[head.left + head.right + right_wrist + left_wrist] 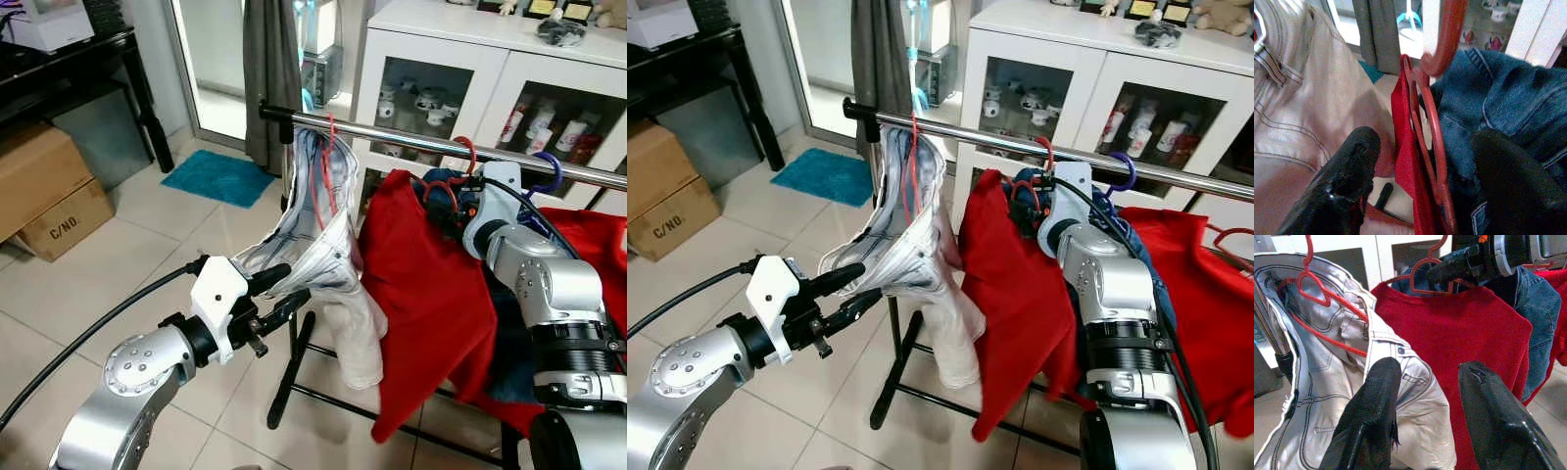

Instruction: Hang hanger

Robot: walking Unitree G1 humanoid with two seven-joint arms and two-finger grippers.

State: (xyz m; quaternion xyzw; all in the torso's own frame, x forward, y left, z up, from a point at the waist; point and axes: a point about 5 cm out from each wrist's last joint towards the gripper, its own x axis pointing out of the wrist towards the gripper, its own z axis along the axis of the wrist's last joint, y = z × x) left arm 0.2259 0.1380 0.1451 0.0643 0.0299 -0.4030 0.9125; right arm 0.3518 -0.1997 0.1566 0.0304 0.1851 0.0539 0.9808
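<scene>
The left gripper (pixel 284 294), nearest the camera, reaches toward the pale jeans (pixel 313 245) with its fingers spread apart and the waistband's edge between them; the denim's waistband lies at the fingertips, though actual contact cannot be told. Those jeans hang from a thin red hanger (pixel 328 166) hooked over the rail (pixel 411 140), a chrome bar running level from a black end cap near the grey curtain (pixel 271 69) off toward the white cabinet (pixel 490 69).

Further along the rail, the right gripper (pixel 1420 186) is up at the neck of a second red hanger (pixel 1437 122) carrying the red shirt (pixel 431 294), with blue denim (pixel 1498 93) bunched behind it. Its fingers stand wide, one on either side of the hanger's wire, not clamped on it. The hook (pixel 1046 147) sits at the rail, apparently over it, so the right arm is the nearer one for seating or releasing it.

Below is pale tiled floor (pixel 176 245), with a teal mat (pixel 220 176) by the curtain and cardboard boxes (pixel 49 191) further out.
</scene>
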